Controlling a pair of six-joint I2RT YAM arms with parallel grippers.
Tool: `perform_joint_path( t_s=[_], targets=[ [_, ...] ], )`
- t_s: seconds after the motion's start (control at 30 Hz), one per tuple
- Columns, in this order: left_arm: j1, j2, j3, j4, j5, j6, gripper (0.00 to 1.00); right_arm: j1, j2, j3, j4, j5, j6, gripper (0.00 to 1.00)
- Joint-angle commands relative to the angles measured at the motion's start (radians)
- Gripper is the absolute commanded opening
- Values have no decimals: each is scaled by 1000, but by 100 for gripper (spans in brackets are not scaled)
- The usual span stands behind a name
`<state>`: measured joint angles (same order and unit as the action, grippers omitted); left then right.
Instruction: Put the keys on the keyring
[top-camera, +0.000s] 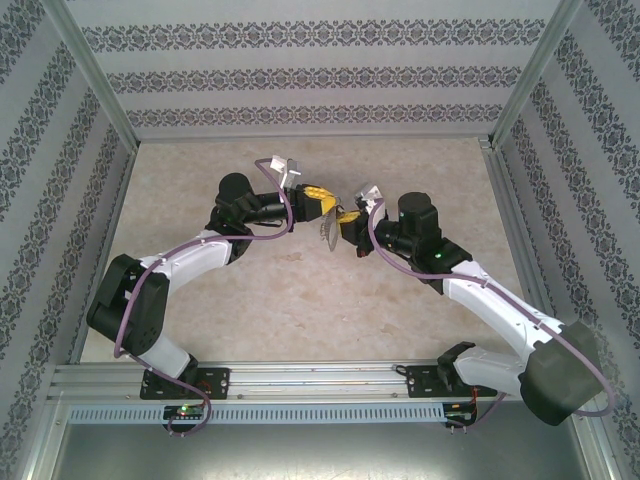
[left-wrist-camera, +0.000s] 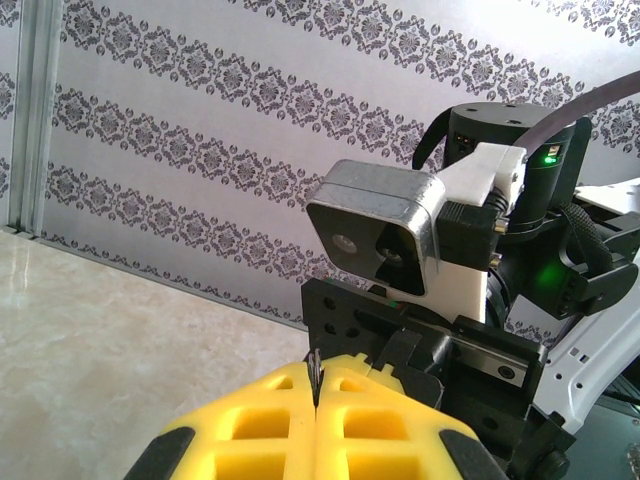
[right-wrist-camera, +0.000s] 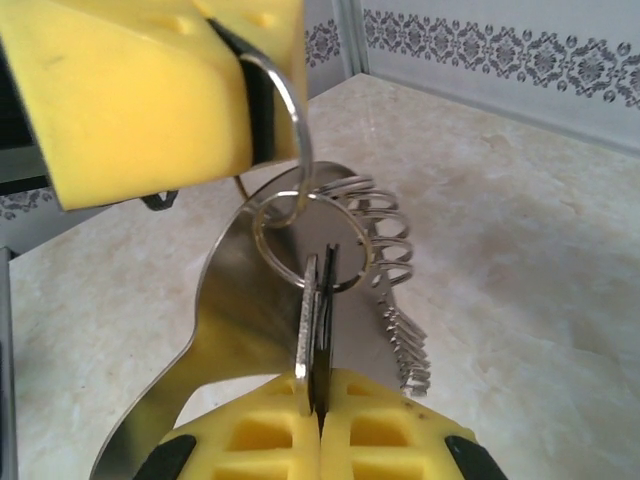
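Surroundings: beige marbled table (top-camera: 300, 330), with patterned wallpaper walls (top-camera: 300, 80) on three sides.
Arms: both reach inward and meet above the table's middle, fingertips near each other.
Left gripper (left-wrist-camera: 314, 395): yellow fingers clenched on the keyring (right-wrist-camera: 291, 100), pinching its grey wire loop up off the table.
Right gripper (right-wrist-camera: 320, 405): pressed closed on the key (right-wrist-camera: 312, 320), which sits edge-on between the fingers, just below the loop.
Small ring (right-wrist-camera: 262, 245): threaded on the keyring's loop, touching the key's top.
Hanging bits: silvery coil (right-wrist-camera: 385, 225), jagged chain (right-wrist-camera: 405, 345) and shiny flat plate (right-wrist-camera: 235, 320) dangle behind the key.
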<state>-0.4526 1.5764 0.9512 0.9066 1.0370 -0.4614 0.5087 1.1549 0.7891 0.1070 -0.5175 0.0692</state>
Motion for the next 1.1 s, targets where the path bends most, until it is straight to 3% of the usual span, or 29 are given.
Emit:
perform_joint_path(
  t_s=[0.0,0.5,0.53,0.57,0.6,0.67,0.87,1.07],
  targets=[
    [-13,-10,-2,87,-7,-8,0,19,18,43,-45,-80,-30,0],
    [-14,-16,-9,91,-8,-10,0,27,81,86,-96,-121,-42,0],
    [-14,-16,-9,92,-8,-10,0,25,74,83,-98,-117,-43,3],
    [-13,-16,-12,94,-9,-10,0,22,64,79,-98,-110,-38,20],
    [-13,-17,-13,96,-11,-10,0,14,49,72,-98,-108,-33,28],
    [-12,-19,-17,98,-12,-11,0,-12,15,53,-89,-113,-14,35],
    [-12,-14,-38,126,-21,-15,0,-116,-109,5,-63,-154,52,41],
    [-12,-3,-48,172,-23,-45,0,-157,-196,-24,8,-156,132,43]
  ],
)
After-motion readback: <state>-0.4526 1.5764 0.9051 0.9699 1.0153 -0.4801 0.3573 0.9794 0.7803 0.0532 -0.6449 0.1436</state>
